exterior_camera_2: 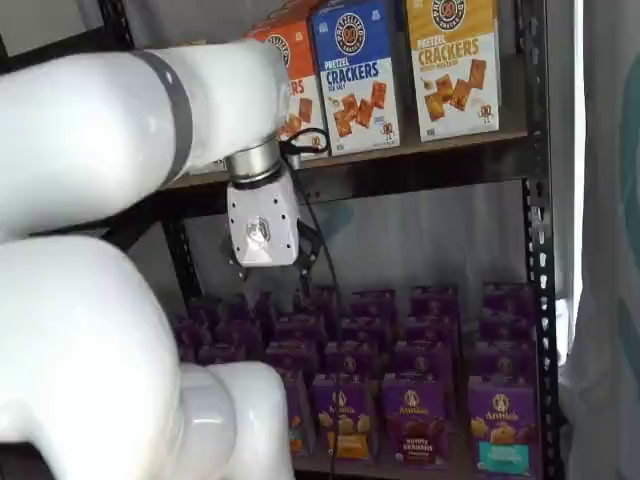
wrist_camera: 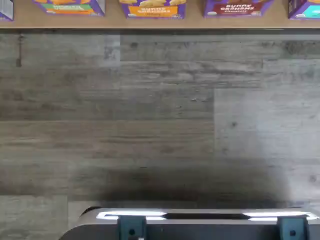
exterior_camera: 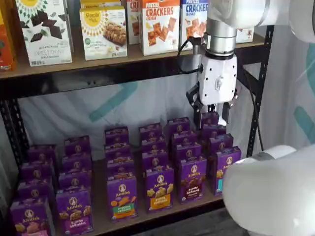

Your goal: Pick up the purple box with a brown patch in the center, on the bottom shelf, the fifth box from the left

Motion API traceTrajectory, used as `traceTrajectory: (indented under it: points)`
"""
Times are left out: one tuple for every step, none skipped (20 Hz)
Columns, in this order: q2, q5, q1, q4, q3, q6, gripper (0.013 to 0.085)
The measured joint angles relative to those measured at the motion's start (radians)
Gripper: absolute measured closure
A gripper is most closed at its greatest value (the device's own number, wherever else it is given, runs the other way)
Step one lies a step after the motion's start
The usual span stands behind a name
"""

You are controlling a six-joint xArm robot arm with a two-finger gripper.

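The purple box [exterior_camera: 192,179] stands in the front row of the bottom shelf [exterior_camera: 147,220], with a dark brown snack picture at its centre. It shows in both shelf views [exterior_camera_2: 415,420]. In the wrist view only its lower lettered edge [wrist_camera: 238,7] shows, on the shelf board [wrist_camera: 190,22]. My gripper [exterior_camera: 211,115] hangs well above the floor in front of the shelf, up and to the right of the purple box and apart from it. A gap shows between its black fingers [exterior_camera: 197,105], and nothing is held. It also shows in a shelf view [exterior_camera_2: 270,265], below the upper board.
Several rows of purple cartons fill the bottom shelf; one with a yellow band [exterior_camera: 159,189] and one with a teal band [exterior_camera: 224,167] flank the purple box. Cracker boxes [exterior_camera: 160,24] stand on the higher board. A dark frame post [exterior_camera: 260,83] stands at right. Grey plank floor [wrist_camera: 160,125] lies before the shelf.
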Motion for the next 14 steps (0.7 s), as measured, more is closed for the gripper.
traceTrajectory:
  points:
    - [0.001, 0.001, -0.005, 0.008, 0.000, -0.006, 0.0130]
    - [0.002, 0.003, -0.017, 0.031, -0.001, -0.020, 0.0130]
    - [0.003, 0.003, -0.021, 0.037, -0.001, -0.025, 0.0130]
    - [0.004, 0.003, -0.023, 0.040, -0.002, -0.028, 0.0130]
    - [0.006, 0.001, -0.025, 0.042, -0.001, -0.030, 0.0130]
    - [0.008, -0.002, -0.025, 0.042, 0.000, -0.031, 0.0130]
    - [0.010, -0.006, -0.025, 0.041, 0.002, -0.030, 0.0130]
    - [0.013, -0.012, -0.022, 0.038, 0.005, -0.028, 0.0130]
    - [0.015, -0.021, -0.017, 0.030, 0.009, -0.023, 0.0130]
    - [0.019, -0.030, -0.011, 0.018, 0.014, -0.015, 0.0130]
    - [0.023, -0.043, -0.002, 0.004, 0.021, -0.005, 0.0130]
    - [0.026, -0.065, -0.002, 0.006, 0.034, -0.005, 0.0130]
    - [0.029, -0.084, -0.002, 0.010, 0.044, -0.006, 0.0130]
    - [0.033, -0.110, -0.003, 0.014, 0.057, -0.009, 0.0130]
